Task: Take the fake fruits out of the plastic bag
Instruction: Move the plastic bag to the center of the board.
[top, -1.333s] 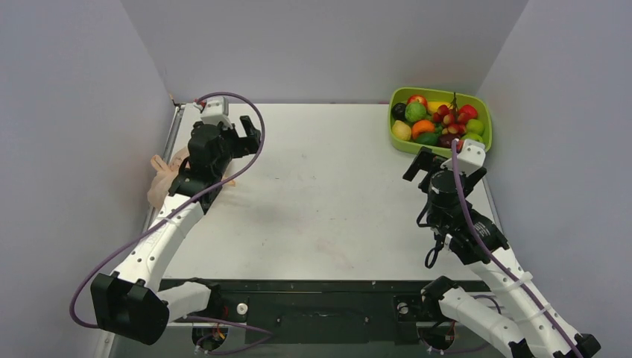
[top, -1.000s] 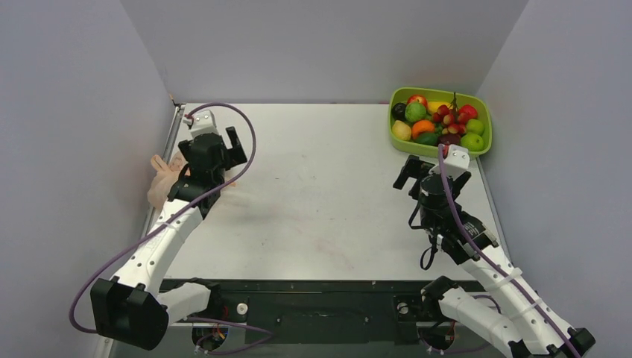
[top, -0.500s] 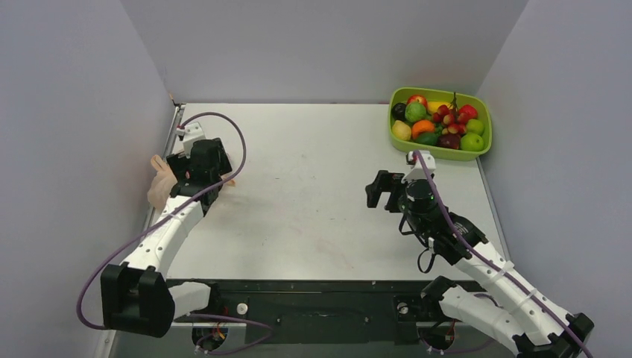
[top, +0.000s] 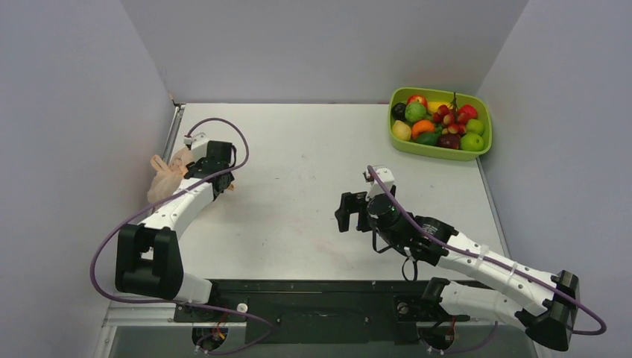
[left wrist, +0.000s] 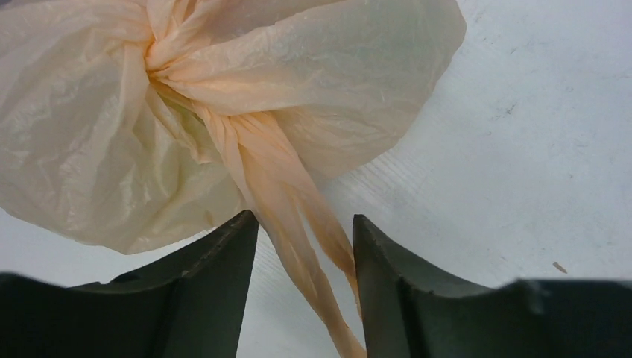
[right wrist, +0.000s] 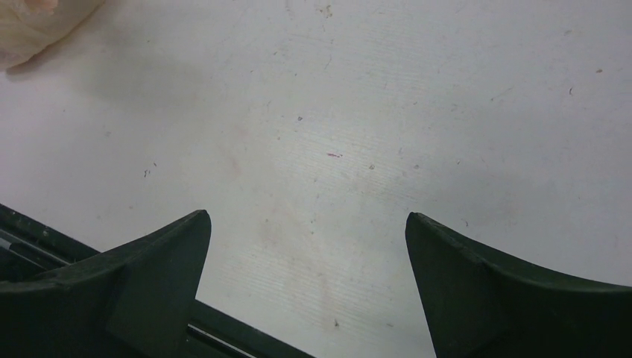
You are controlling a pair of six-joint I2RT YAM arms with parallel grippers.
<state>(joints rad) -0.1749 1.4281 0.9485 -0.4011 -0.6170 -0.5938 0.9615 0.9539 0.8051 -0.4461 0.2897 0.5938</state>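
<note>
**Left pincer straddles the bag's handles; fruits sit in the tray**

We see a white, scuffed table [top: 313,149] boxed in by plain grey walls. At its left edge, our left pincer [left wrist: 304,220] is low to the surface and partly open. The bag's twisted handles [left wrist: 257,153] run down through the gap between its dark fingers [left wrist: 223,261]. The strands lie closer to the right finger, and the jaws stand wider than the strands, so nothing is pinched.

Just beyond the fingertips the bag [left wrist: 97,134] swells out, peach-coloured and crinkled, gathered tight at the knot where the handles start. We cannot tell what it holds. From above, it lies bunched at the table's left edge by the wall.

Our right pincer [right wrist: 307,218] is near the middle of the table with its jaws spread wide. It holds nothing and has only bare table under it.

Well apart from both arms, in the far right corner, a green tray [top: 447,154] holds the fruits [top: 440,119], piled red, green, yellow, orange and dark.
</note>
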